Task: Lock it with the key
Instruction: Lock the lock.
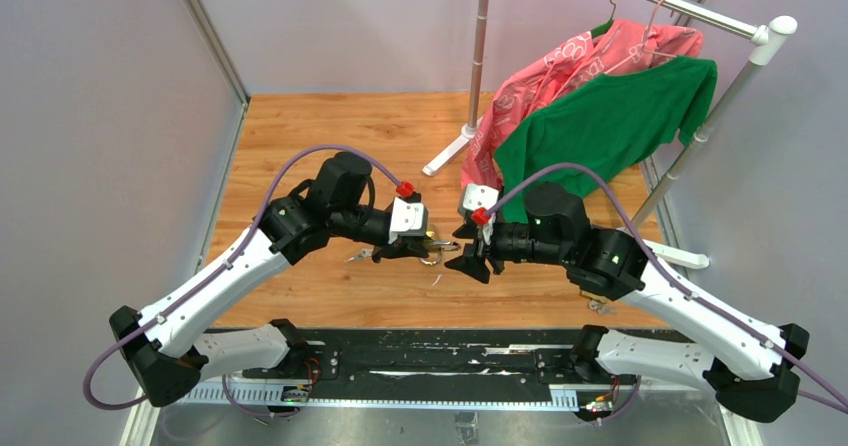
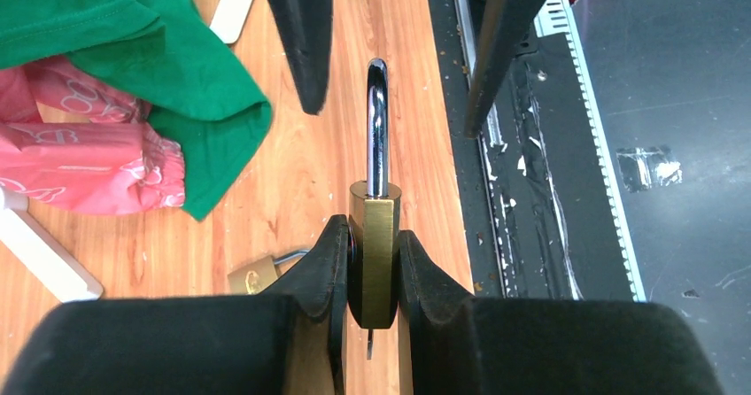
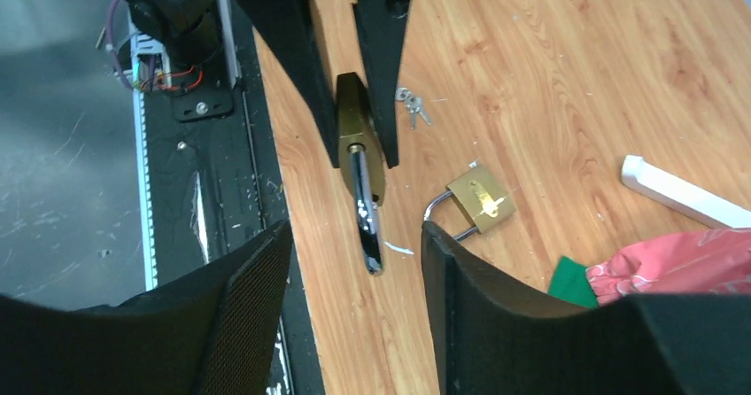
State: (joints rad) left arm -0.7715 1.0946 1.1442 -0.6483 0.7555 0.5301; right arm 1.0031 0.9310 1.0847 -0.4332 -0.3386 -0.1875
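Left wrist cam: your left claw (image 2: 372, 231) is clenched on the brass padlock (image 2: 373, 267).
Your right claw (image 3: 357, 236) hangs released, fingers either side of the shackle (image 3: 367, 218), not touching.

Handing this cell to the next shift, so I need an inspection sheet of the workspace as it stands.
Surface: wooden tabletop.
Job's things: brass padlock, shackle pointing at the right gripper; keys lying loose on the wood.
Clutter: second padlock, white scrap.
Grippers: left gripper shut on the brass padlock; right gripper open, fingers either side of the shackle.
Cables: purple cables arch over both arms.
Surroundings: clothes rack, pink garment, green T-shirt.
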